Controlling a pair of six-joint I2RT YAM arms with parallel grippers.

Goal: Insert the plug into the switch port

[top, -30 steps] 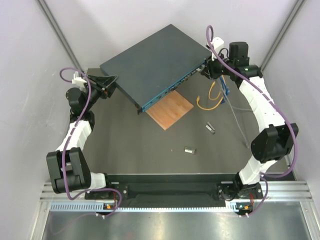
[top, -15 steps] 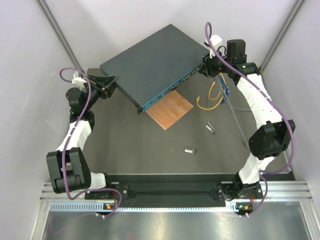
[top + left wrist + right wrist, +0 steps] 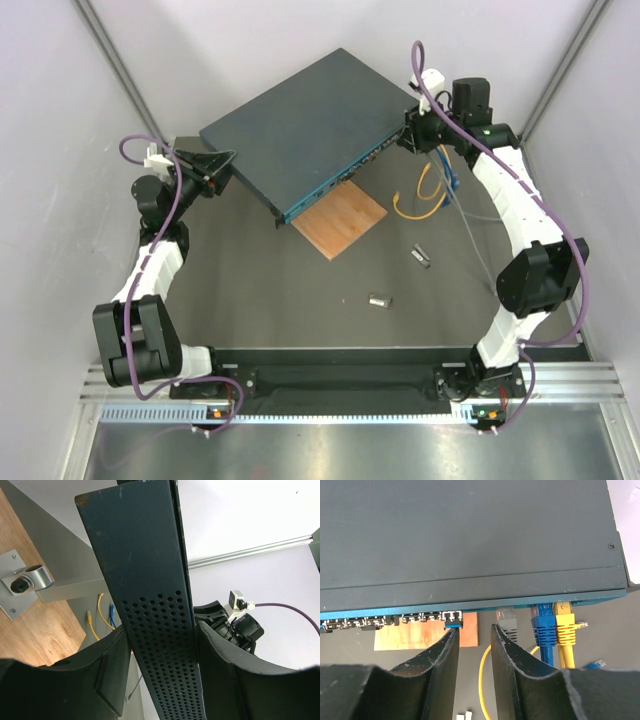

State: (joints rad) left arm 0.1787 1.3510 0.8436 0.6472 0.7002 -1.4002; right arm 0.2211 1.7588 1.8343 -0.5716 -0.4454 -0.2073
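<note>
The switch (image 3: 300,125), a flat dark blue-grey box with a teal front face (image 3: 330,185), lies diagonally at the back of the table. My left gripper (image 3: 222,165) is shut on its left corner, and in the left wrist view the perforated side wall (image 3: 160,630) fills the gap between the fingers. My right gripper (image 3: 474,632) stands open and empty just in front of the port row. A small blue-tabbed plug (image 3: 452,620) sits in a port at the left fingertip. A grey plug (image 3: 508,621) sits in a port by the right fingertip. In the top view the right gripper (image 3: 407,137) is at the switch's right front corner.
A blue plug (image 3: 543,625) and a yellow plug (image 3: 565,626) sit in ports further right, their cables (image 3: 425,200) trailing on the table. A thin wooden square (image 3: 340,218) lies under the switch's front edge. Two small metal pieces (image 3: 420,255) (image 3: 378,299) lie mid-table. Walls close in on both sides.
The right wrist has shifted slightly back and left along the switch's front corner. The left arm and the switch have not moved.
</note>
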